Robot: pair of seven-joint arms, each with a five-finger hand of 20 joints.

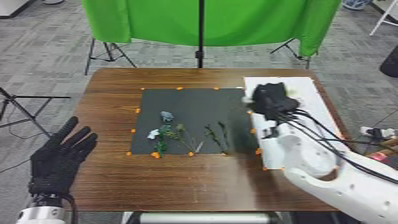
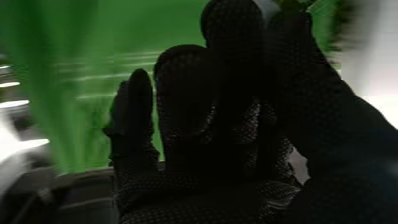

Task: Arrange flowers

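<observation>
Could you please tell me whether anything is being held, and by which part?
The right robot hand seems to pinch a flower; by which part cannot be told. The left robot hand holds nothing.

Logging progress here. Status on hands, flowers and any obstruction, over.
Left hand open at table's left edge. Right hand over white sheet, grip unclear. White flower and blue flower lie on dark mat; nothing visible blocking them.
</observation>
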